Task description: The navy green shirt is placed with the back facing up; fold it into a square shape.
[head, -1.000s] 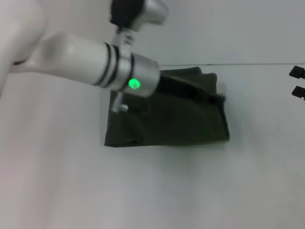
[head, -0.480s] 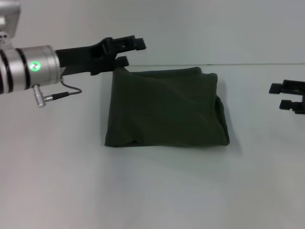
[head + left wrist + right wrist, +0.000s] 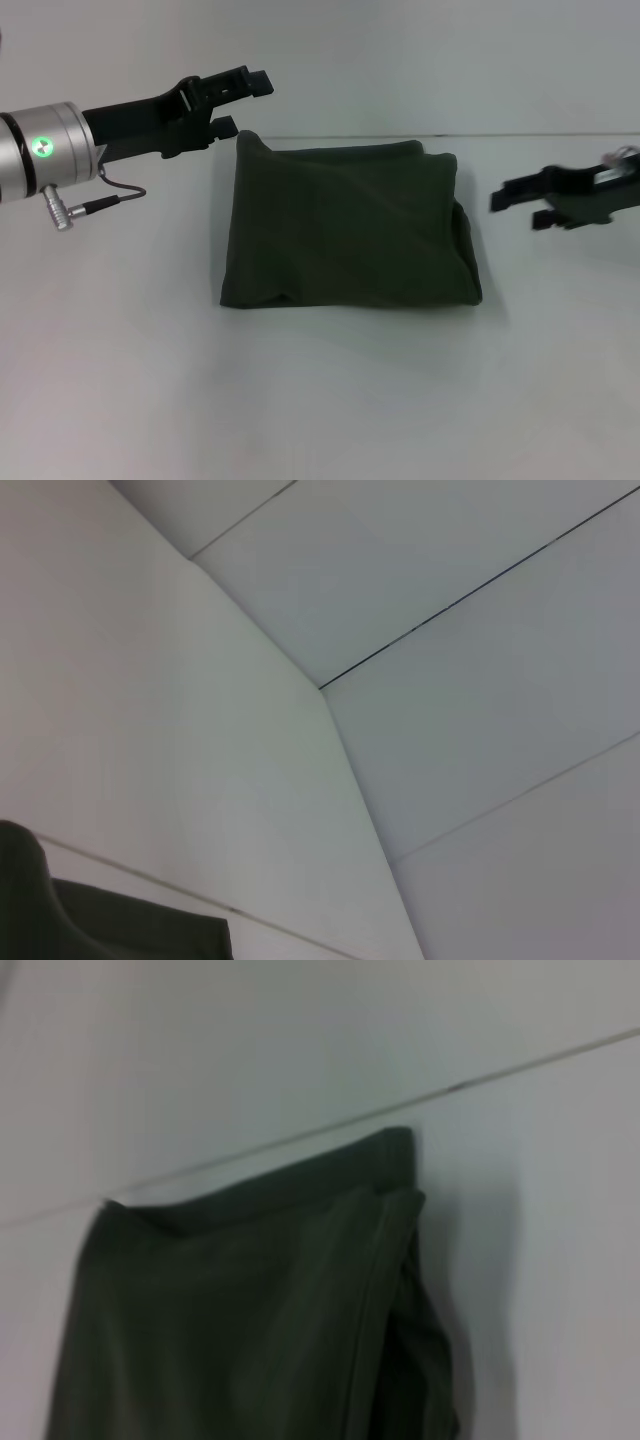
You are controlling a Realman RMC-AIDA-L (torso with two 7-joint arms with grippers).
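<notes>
Jaws of both the left gripper point(image 3: 238, 100) and right gripper point(image 3: 518, 204) are standing apart, empty, flanking the soft, limp, light folded shirt point(image 3: 348, 225), best pinched at its layered edges.

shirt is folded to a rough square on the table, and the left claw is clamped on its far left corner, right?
Not quite. The shirt is folded roughly square on the table, but the head view shows the left claw open beside that corner, gripping nothing.

No legible text, labels, brand marks, numbers or signs on any surface, in any of the three views
</notes>
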